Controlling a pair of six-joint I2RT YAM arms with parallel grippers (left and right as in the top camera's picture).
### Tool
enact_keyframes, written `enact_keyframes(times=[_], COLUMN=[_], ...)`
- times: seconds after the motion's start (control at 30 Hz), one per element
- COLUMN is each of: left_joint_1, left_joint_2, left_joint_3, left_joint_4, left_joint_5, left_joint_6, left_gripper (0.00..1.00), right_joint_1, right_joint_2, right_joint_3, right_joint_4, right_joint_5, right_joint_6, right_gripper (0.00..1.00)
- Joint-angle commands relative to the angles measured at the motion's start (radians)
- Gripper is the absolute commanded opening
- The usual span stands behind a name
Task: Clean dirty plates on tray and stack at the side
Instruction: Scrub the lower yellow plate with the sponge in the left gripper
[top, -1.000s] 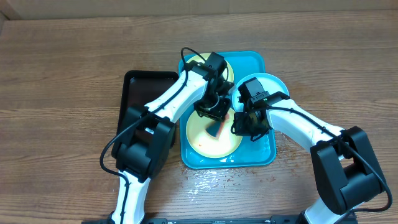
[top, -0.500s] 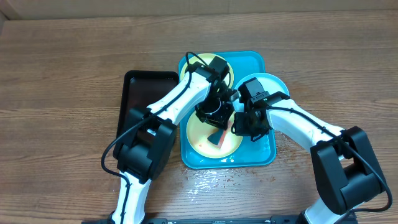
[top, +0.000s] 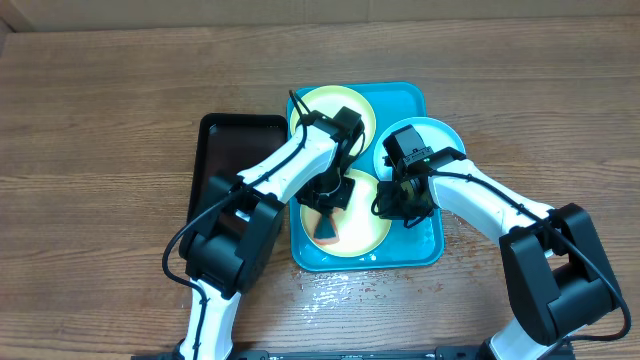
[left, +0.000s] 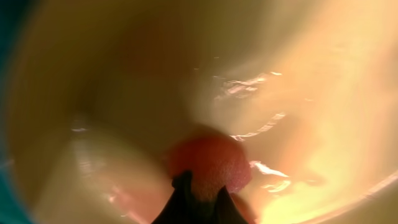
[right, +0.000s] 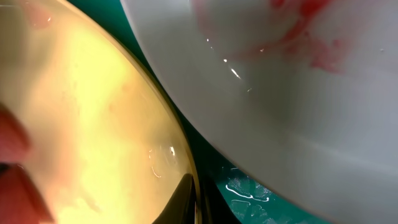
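A wet patch (top: 330, 285) glistens on the table (top: 100, 150) just in front of the tray (top: 425, 255). On the tray's front half lies the near plate (top: 362, 232), yellow-green. The left gripper (top: 328, 213) is clamped on a red-orange sponge (top: 327, 230) pressed to that plate's front left part; the left wrist view shows the dark fingers (left: 181, 198) pinching it. The right gripper (top: 388, 207) is closed on the same plate's right rim. Beyond, the blue plate (top: 432, 135) sits at the tray's far right corner, red smears (right: 305, 31) on its pale centre. The far plate (top: 330, 105), yellow-green, lies at the far left. A black tray (top: 222, 150) sits just left of the tray.
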Motion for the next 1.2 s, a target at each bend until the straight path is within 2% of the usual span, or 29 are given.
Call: enact_keyframes(times=[0.0, 0.27, 0.6, 0.77, 1.17], left_joint_1=[0.043, 0.078, 0.06, 0.057, 0.036], left_joint_2=[0.039, 0.039, 0.048, 0.061, 0.117], left_joint_3=[0.042, 0.121, 0.099, 0.099, 0.098], left_joint_4=[-0.011, -0.043, 0.119, 0.095, -0.085], left_joint_5=[-0.232, -0.216, 0.249, 0.437, 0.484], left_joint_6=[-0.035, -0.034, 0.159, 0.227, 0.268], left_gripper=[0.04, 0.04, 0.04, 0.04, 0.04], right_joint_1=[-0.013, -0.013, -0.013, -0.013, -0.013], right_joint_2=[0.011, 0.011, 0.011, 0.011, 0.011], right_joint_3=[-0.019, -0.019, -0.019, -0.019, -0.019], right_joint_4=[-0.011, -0.01, -0.008, -0.008, -0.01], right_joint_5=[0.099, 0.1, 0.1, 0.099, 0.107], right_joint_6=[-0.003, -0.003, -0.003, -0.002, 0.001], right_gripper=[0.04, 0.04, 0.04, 0.04, 0.04])
